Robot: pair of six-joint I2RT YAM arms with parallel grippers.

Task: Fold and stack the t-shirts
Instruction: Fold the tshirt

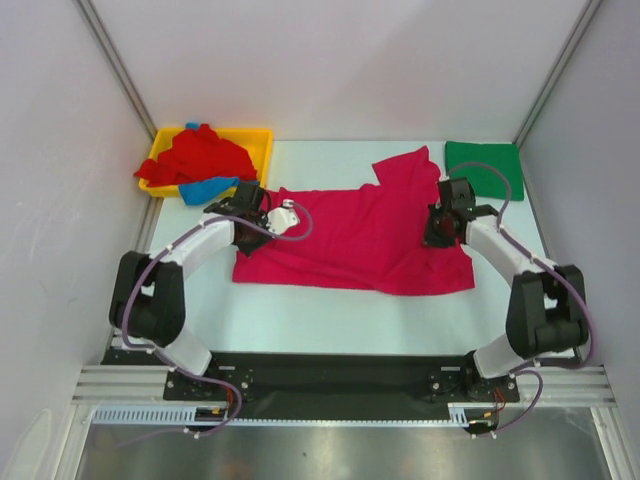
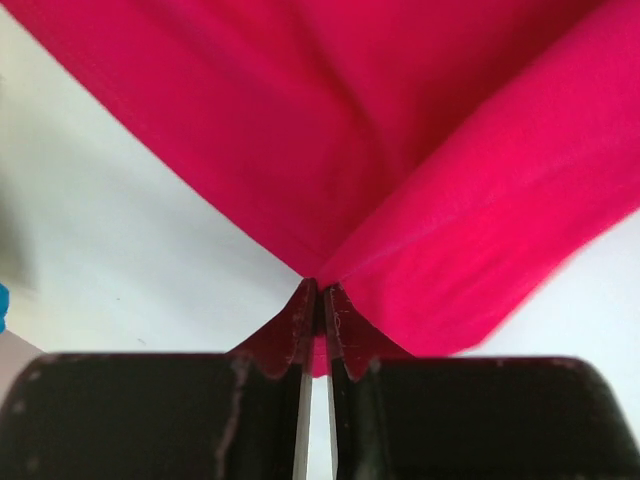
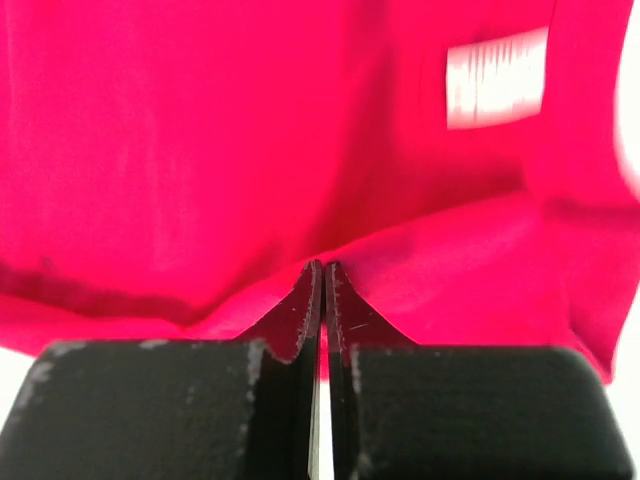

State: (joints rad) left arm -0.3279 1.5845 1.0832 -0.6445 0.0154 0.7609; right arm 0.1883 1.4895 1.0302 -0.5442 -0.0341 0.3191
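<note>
Far left, the yellow tray holds a heaped red t-shirt and blue t-shirt. The left gripper is pinched tight on the left edge of the magenta-pink t-shirt, which lies spread mid-table with bare table in front of it. The right gripper is clamped on its right edge. Only the right wrist view shows a white label. A folded green t-shirt lies far right.

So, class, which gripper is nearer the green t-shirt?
Right. The right gripper grips the magenta t-shirt just beside the green t-shirt; the left gripper grips its opposite edge, near the yellow tray.
</note>
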